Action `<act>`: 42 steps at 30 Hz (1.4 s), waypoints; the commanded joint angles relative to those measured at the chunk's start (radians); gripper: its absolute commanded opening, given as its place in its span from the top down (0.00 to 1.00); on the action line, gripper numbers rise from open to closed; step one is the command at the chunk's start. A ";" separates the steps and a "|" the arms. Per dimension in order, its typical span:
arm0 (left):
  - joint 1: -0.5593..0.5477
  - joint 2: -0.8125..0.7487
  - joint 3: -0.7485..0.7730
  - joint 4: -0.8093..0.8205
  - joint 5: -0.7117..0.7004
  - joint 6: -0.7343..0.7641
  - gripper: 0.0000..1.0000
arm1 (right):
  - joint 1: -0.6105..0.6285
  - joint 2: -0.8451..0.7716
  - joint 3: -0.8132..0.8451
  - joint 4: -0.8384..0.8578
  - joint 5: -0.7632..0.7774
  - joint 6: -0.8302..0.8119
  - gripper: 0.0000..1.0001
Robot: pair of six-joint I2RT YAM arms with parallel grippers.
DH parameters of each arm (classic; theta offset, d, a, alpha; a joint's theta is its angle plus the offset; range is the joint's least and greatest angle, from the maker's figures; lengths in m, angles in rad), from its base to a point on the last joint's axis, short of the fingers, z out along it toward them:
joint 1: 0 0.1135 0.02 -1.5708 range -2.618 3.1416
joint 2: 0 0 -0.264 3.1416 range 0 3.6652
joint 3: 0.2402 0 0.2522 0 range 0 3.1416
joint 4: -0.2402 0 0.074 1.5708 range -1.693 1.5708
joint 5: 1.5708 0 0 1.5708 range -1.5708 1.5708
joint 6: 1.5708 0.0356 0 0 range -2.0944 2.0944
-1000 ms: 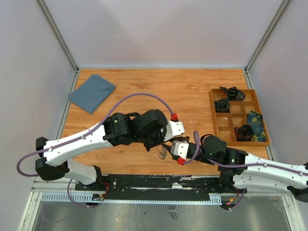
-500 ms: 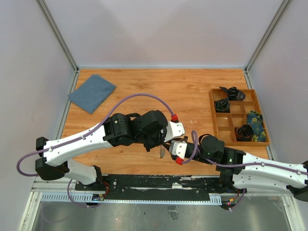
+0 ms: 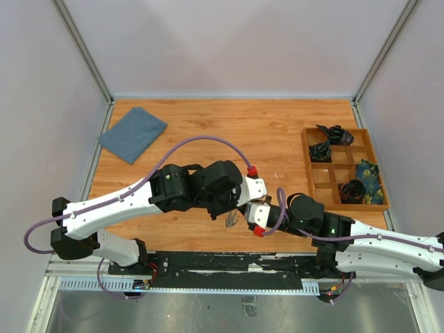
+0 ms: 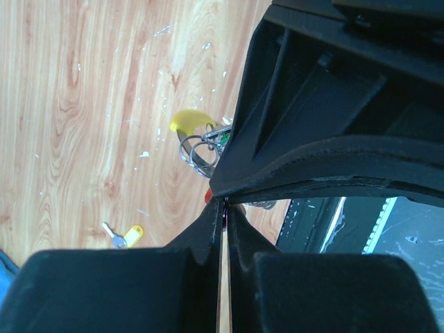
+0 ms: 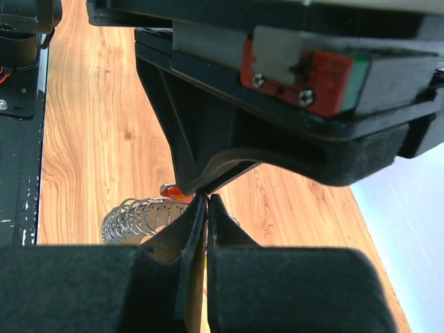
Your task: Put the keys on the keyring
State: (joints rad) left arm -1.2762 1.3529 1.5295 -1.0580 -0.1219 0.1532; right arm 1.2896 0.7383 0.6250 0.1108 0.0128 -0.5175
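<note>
The keyring [image 3: 231, 220] is a bunch of small silver rings and keys held between the two grippers at the table's near edge. In the left wrist view its rings [image 4: 200, 150] and yellow tag [image 4: 190, 121] hang above the wood just past my left gripper [image 4: 225, 204], which is shut on its thin wire. My right gripper [image 5: 207, 198] is shut too, tip to tip with the left one. A row of silver rings [image 5: 137, 215] and a red tag [image 5: 171, 190] sit just left of its tips. I cannot see what it pinches. One loose key with a yellow tag [image 4: 126, 236] lies on the table.
A wooden compartment tray [image 3: 306, 166] holding black cable bundles and a patterned item stands at the right. A blue cloth [image 3: 132, 133] lies at the far left corner. The black rail [image 3: 229, 262] runs along the near edge, right below the grippers.
My right gripper has closed its jaws and moved slightly left, up against the left gripper's tips. The left arm and the keyring have barely moved.
</note>
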 commanded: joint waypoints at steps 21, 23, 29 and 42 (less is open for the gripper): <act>-0.014 -0.382 -0.352 0.552 0.017 -0.002 0.62 | 0.009 -0.151 0.047 0.035 -0.060 0.050 0.99; -0.014 -0.397 -0.375 0.597 0.029 0.003 0.64 | 0.009 -0.164 0.042 0.065 -0.066 0.066 0.99; -0.014 -0.451 -0.429 0.714 0.030 -0.006 0.68 | 0.008 -0.192 0.005 0.206 -0.076 0.145 0.99; -0.014 -0.602 -0.540 0.976 0.026 -0.061 0.72 | 0.009 -0.190 -0.157 0.697 -0.003 0.407 0.99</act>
State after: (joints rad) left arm -1.2808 0.7757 1.0031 -0.2115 -0.0963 0.1188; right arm 1.2896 0.5461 0.5083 0.5434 -0.0326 -0.2367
